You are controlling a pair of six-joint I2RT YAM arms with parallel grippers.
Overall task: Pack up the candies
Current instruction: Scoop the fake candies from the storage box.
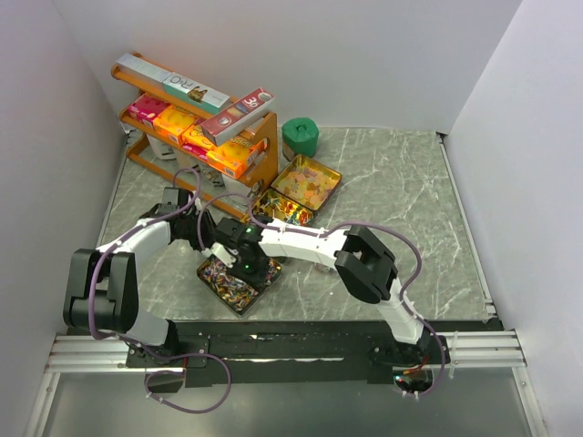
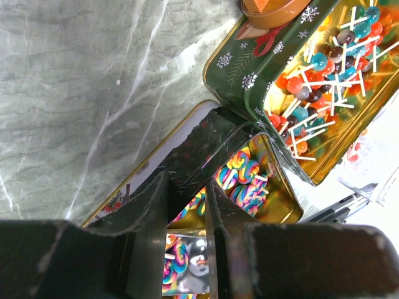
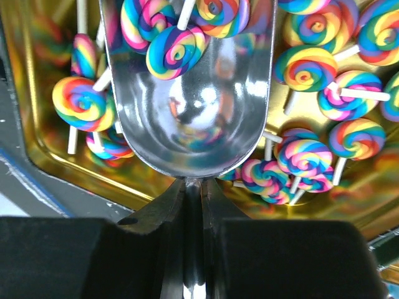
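Scooping under way: the right gripper [image 3: 192, 187], clenched on a silver metal scoop [image 3: 193, 106], digs into rainbow-swirl lollipop candies [image 3: 305, 68] in a gold rectangular tin [image 3: 37, 112]. The left gripper [image 2: 187, 187] appears to pinch the tin's wall. Next, probably, a level lift.

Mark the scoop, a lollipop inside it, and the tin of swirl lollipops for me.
scoop [image 3: 187, 118]: right wrist view, bare middle of its bowl.
lollipop [image 3: 176, 52]: right wrist view, centre of its swirl.
tin [image 2: 283, 187]: left wrist view, gold inner wall.
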